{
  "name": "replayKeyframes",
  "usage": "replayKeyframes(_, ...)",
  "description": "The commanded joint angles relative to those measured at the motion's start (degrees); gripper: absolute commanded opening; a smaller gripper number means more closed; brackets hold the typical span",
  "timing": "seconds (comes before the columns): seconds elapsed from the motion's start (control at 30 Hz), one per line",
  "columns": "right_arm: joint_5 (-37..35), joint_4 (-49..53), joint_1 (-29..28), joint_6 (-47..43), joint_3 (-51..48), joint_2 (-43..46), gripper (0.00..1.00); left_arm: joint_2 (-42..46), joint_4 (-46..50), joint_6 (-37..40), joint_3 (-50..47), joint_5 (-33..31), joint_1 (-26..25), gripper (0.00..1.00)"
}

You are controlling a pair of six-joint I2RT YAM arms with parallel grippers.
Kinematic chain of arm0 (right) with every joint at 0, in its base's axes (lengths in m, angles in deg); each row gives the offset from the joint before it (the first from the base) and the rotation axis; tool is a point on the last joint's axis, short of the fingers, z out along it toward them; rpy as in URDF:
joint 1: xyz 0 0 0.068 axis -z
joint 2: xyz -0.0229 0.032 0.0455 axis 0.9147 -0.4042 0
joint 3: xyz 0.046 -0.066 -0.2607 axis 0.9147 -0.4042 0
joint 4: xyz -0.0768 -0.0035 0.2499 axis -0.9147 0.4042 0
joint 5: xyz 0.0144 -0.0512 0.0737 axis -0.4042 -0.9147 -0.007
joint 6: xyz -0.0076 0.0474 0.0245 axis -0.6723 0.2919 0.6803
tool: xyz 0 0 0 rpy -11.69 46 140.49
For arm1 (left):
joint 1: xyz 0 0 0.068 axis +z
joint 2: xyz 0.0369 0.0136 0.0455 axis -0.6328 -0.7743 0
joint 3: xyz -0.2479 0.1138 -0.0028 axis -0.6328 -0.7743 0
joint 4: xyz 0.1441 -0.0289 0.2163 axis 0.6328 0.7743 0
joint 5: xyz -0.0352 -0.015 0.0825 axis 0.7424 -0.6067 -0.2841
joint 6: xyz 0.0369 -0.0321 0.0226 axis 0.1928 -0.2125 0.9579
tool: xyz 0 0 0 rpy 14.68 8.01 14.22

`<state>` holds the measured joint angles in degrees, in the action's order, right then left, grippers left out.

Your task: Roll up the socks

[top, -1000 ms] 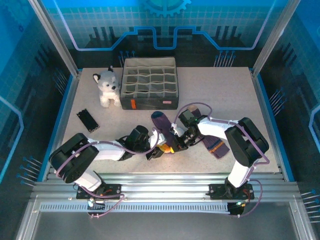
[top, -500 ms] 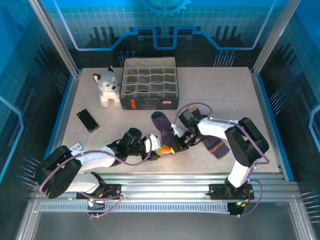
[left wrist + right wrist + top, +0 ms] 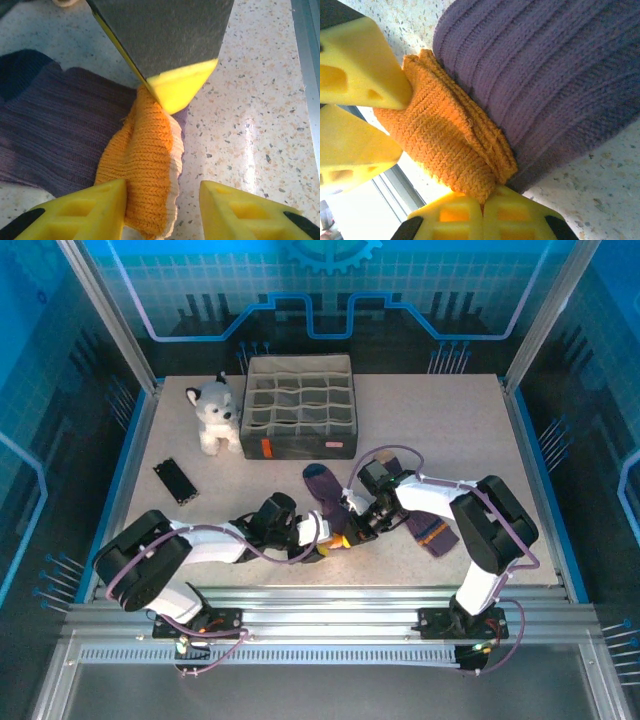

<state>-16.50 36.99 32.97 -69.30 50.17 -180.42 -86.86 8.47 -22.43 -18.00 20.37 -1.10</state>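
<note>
Two socks lie on the tabletop point(image 3: 450, 430). The near sock point(image 3: 322, 488), purple with an orange cuff point(image 3: 145, 165), sits front and centre. The second sock point(image 3: 432, 532) lies just right of it, partly under the right arm point(image 3: 480, 520). The right end effector point(image 3: 482, 202) is clenched on the bunched cuff. The left end effector point(image 3: 162, 200) is released, fingers point(image 3: 90, 210) straddling that cuff. I judge the roll is only starting: next the left should close on the cuff and turn it over onto the purple leg.
</note>
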Motion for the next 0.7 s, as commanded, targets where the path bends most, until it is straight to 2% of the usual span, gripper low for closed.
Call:
replayKeyframes(0.0,0.03,2.94,0.69,-0.66,-0.15,0.86,0.0,-1.26,2.18,-0.58,1.53,2.31,-0.42,0.39)
replayKeyframes(0.1,0.65,2.77,0.69,-0.34,-0.06,1.02,0.0,-1.93,4.76,-2.16,2.36,3.29,-0.5,0.32)
replayKeyframes(0.27,1.14,2.16,0.7,0.37,-0.58,1.92,0.0,-2.34,9.07,-4.3,3.83,4.35,-0.49,0.13)
replayKeyframes(0.4,1.89,1.76,0.85,0.81,-1.5,2.87,0.0,-1.91,9.04,-6.08,3.47,4.07,-0.5,0.11)
replayKeyframes(0.47,2.13,1.84,0.9,0.99,-2.02,3.57,0.0,-1.81,9.41,-7.14,3.73,5.13,-0.5,0.07)
replayKeyframes(0.67,1.99,3.16,1.24,1.25,-4.59,6.12,0.01,-4.42,18.46,-13.92,10.14,7.63,-0.23,0.02)
